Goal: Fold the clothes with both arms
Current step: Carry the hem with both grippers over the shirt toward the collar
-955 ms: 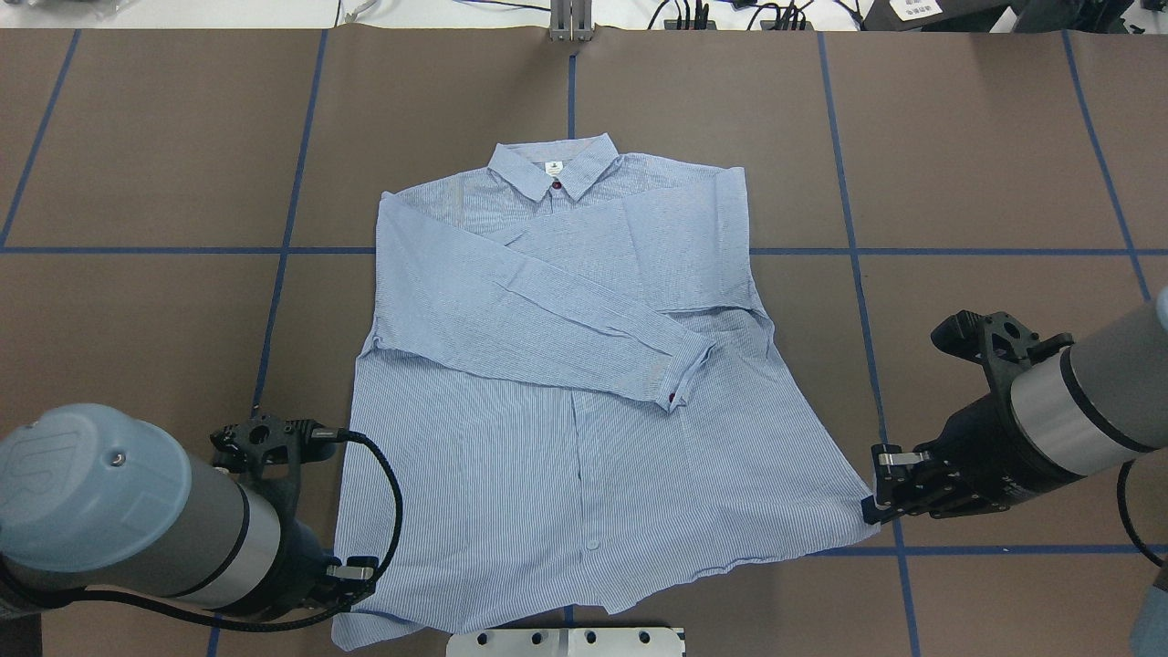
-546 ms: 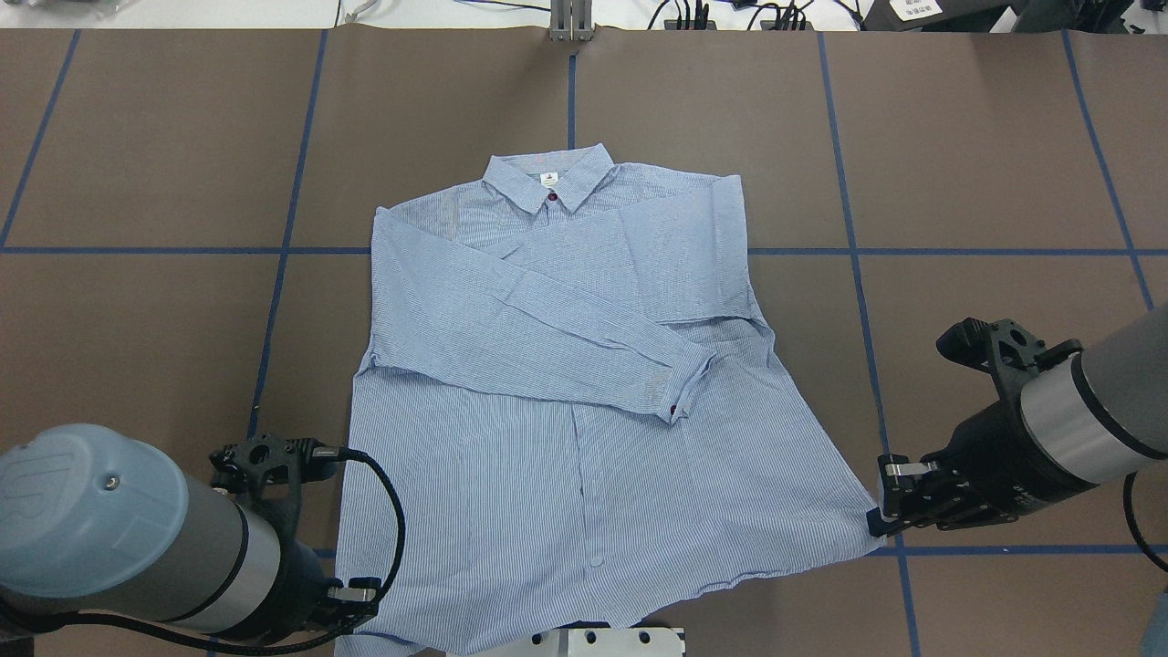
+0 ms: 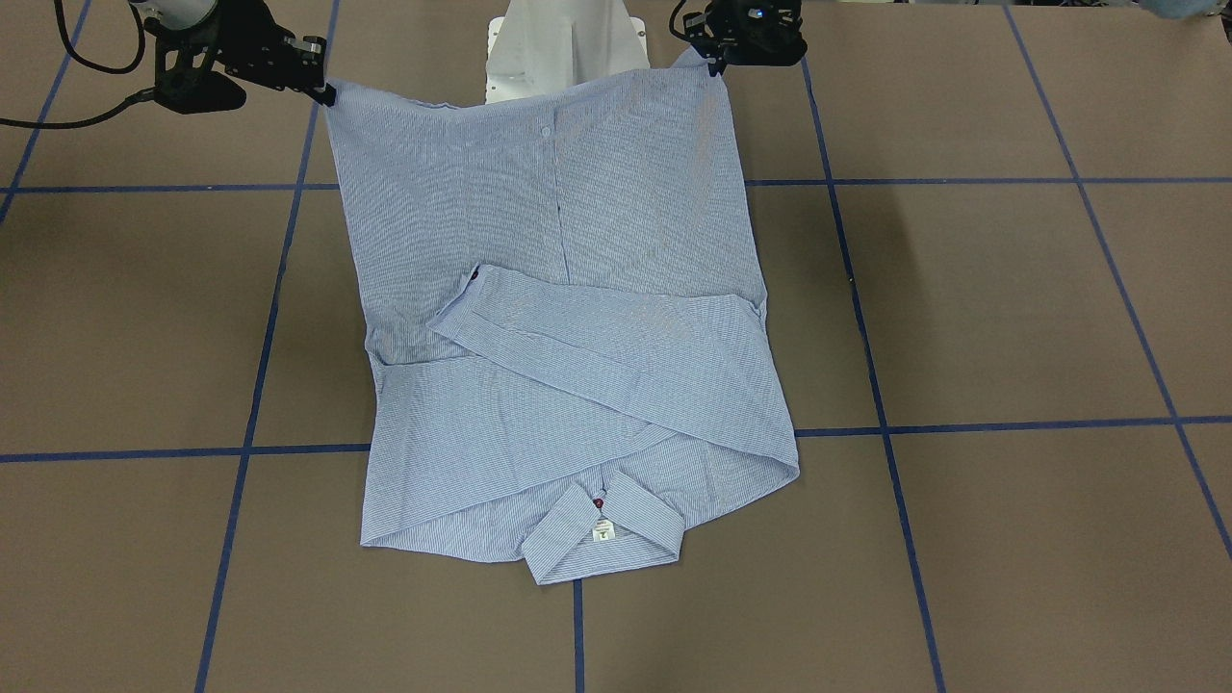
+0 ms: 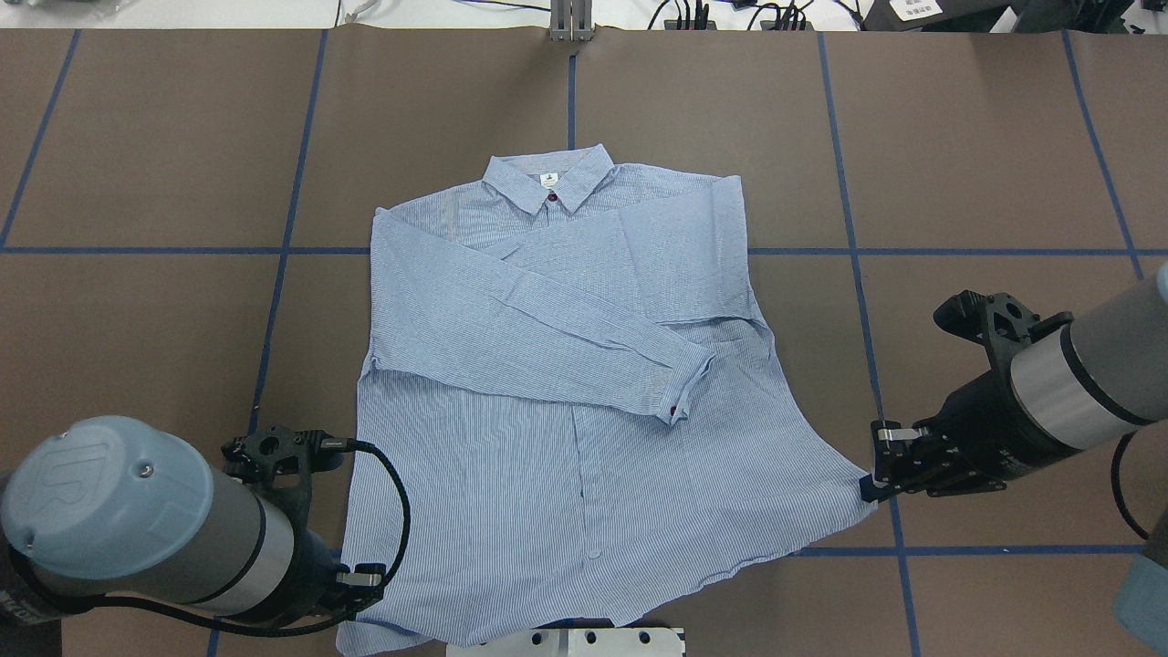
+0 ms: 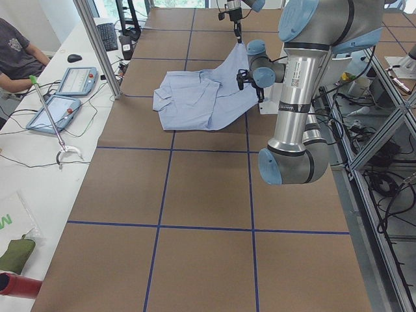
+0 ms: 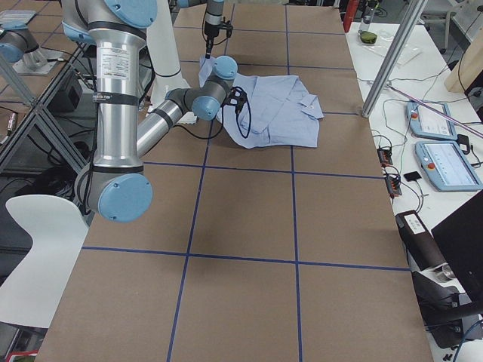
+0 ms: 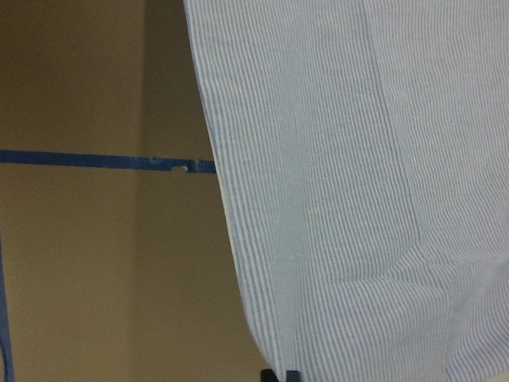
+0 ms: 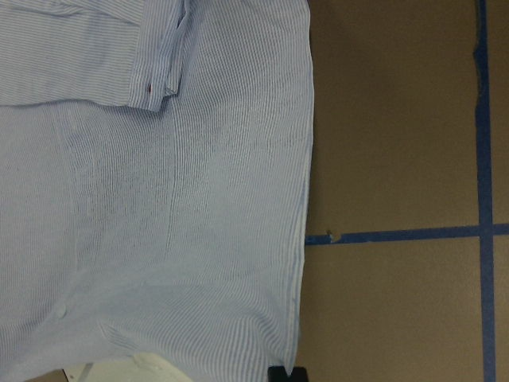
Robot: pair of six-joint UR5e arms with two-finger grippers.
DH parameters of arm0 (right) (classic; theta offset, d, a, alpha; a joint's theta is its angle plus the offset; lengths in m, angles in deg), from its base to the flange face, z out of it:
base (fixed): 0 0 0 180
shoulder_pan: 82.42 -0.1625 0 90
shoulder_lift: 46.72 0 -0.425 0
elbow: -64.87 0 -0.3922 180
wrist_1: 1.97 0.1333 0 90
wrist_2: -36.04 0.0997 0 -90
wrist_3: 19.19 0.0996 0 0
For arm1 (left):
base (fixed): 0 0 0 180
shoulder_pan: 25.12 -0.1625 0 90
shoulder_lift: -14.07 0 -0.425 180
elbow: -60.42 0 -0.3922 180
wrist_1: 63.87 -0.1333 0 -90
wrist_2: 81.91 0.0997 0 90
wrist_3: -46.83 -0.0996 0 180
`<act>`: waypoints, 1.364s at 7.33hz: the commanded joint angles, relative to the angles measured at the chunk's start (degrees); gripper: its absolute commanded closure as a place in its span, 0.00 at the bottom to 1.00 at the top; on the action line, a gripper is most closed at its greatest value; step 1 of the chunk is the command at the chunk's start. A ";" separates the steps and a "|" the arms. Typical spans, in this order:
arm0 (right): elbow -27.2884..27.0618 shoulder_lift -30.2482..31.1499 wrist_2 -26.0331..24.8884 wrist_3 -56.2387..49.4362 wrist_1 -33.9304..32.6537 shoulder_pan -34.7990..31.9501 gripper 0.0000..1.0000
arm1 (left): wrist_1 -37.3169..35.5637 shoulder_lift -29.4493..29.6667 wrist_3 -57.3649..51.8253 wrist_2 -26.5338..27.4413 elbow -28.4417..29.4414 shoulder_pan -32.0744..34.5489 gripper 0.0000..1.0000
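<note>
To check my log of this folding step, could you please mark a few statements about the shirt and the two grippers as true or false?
1. The left gripper and the right gripper are each shut on a corner of the shirt at its hem. True.
2. The collar lies at the robot's base. False: the collar lies at the far end, away from the base.
3. A sleeve lies folded diagonally across the shirt's front. True.
4. The hem is laid on the collar. False: the hem is at the robot's end, held by both grippers.
</note>
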 commanded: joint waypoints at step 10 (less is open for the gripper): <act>24.18 -20.88 -0.79 -2.72 -0.12 -14.06 1.00 | 3.65 10.92 -14.65 -0.21 20.08 24.29 1.00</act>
